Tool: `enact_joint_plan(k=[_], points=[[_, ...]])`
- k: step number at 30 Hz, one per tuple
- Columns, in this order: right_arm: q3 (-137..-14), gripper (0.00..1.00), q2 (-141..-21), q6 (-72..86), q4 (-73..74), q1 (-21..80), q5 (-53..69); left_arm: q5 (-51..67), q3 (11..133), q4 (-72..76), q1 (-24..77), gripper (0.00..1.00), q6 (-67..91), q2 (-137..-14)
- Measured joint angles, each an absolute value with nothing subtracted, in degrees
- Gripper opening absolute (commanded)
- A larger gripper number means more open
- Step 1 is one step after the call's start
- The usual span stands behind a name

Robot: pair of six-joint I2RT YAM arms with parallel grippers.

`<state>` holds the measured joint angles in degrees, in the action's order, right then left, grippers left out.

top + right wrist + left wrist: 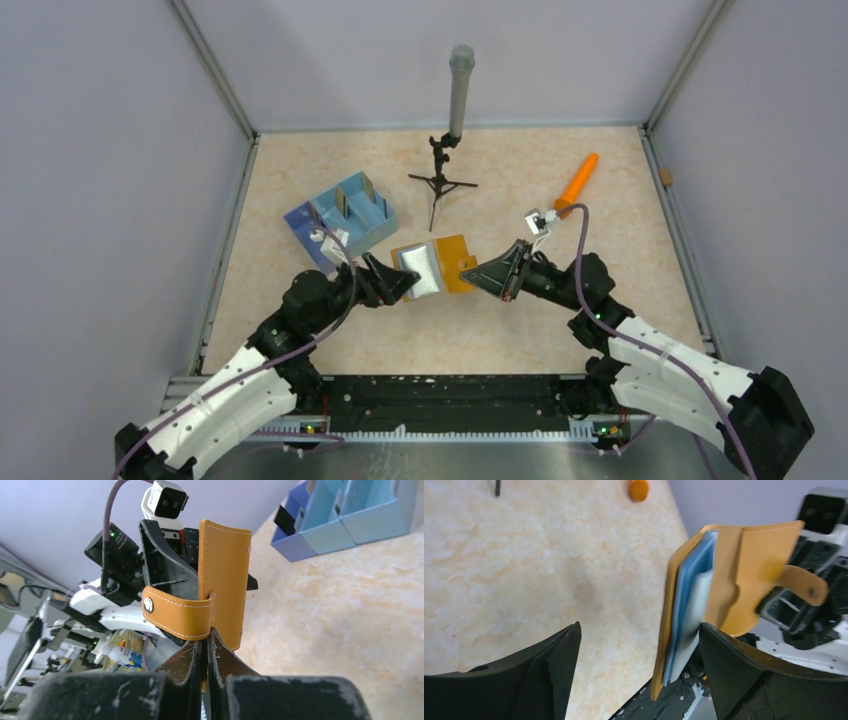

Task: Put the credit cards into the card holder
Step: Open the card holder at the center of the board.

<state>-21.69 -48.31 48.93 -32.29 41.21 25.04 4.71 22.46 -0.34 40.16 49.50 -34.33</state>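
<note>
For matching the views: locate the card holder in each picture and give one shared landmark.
Top: card holder at centre.
Left wrist: card holder right of centre.
Right wrist: card holder at centre, pinched by the right tool.
Shared landmark: marbled table, in all three.

From above and behind we look down on the whole bench (500, 330); both wrist views sit close, facing each other across the card holder (754, 545).

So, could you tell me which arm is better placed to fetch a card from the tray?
Left: the left claw is open, gripping nothing, and the tray holding cards sits on its side; the right claw is shut on the wallet.
</note>
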Motion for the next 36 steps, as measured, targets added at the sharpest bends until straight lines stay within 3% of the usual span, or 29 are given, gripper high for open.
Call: enact_joint_plan(k=[8,18,29,36], points=[[-19.9,0.0,-47.9,53.8,-41.2,39.5,30.3,6.7,23.6,-0.4,40.1,0.76,47.6,-24.4],[-19.5,0.0,-47.6,56.6,-44.6,38.7,32.4,12.7,23.6,0.0,40.1,0.62,47.2,-22.6],[-18.5,0.0,-46.1,57.2,-44.6,38.2,32.8,15.4,23.2,1.5,40.1,0.63,47.2,-21.6],[-18.4,0.0,-46.1,57.2,-44.5,38.0,32.9,15.6,23.2,2.0,40.1,0.46,47.3,-21.5]])
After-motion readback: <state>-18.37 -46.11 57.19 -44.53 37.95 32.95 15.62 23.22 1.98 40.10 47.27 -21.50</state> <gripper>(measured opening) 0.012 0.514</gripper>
